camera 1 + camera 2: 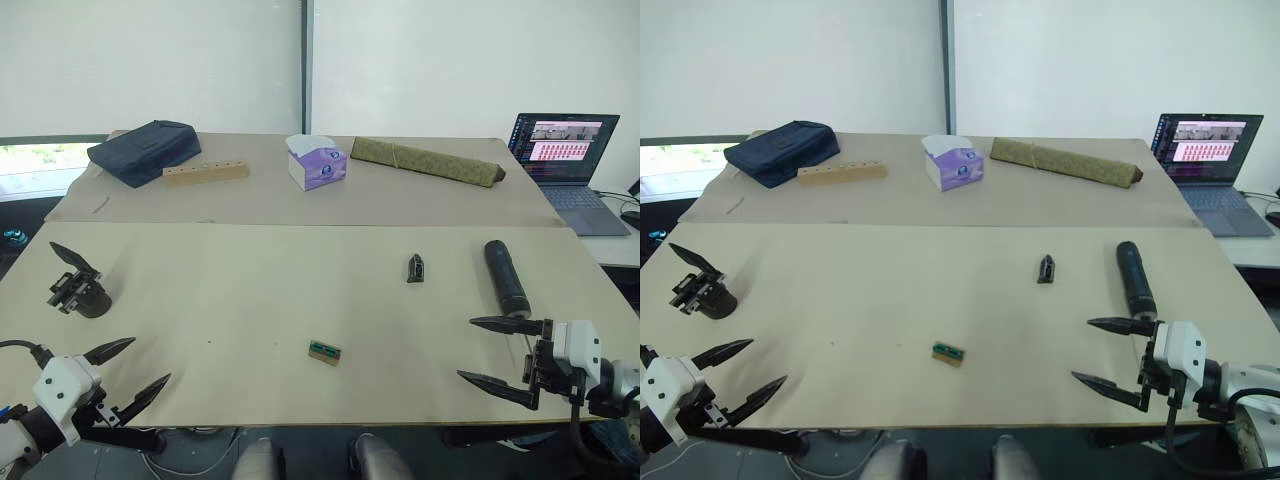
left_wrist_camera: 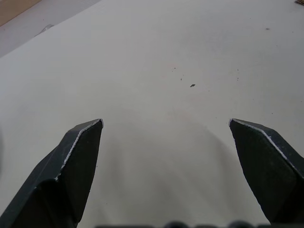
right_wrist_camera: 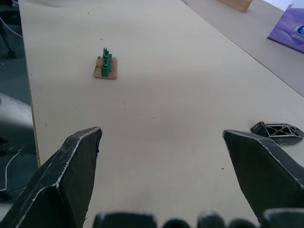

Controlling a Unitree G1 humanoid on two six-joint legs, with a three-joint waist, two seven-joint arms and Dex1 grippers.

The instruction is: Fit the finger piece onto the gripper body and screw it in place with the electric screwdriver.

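Observation:
The gripper body [image 1: 80, 289], black with a round base and one pointed prong, stands at the table's left edge. A small black finger piece [image 1: 416, 267] lies right of the table's middle and shows again in the right wrist view [image 3: 278, 132]. Further right, the thick black electric screwdriver [image 1: 506, 276] lies flat. My left gripper [image 1: 138, 368] hovers open at the front left corner, in front of the gripper body. My right gripper [image 1: 468, 349] is open at the front right, just in front of the screwdriver's near end.
A small green-and-brown block [image 1: 324, 351] lies near the front middle. On the rear table sit a navy bag [image 1: 143, 150], a wooden block with holes [image 1: 205, 173], a purple tissue box [image 1: 317, 162] and an olive fabric roll [image 1: 426, 161]. A laptop [image 1: 566, 155] stands at the far right.

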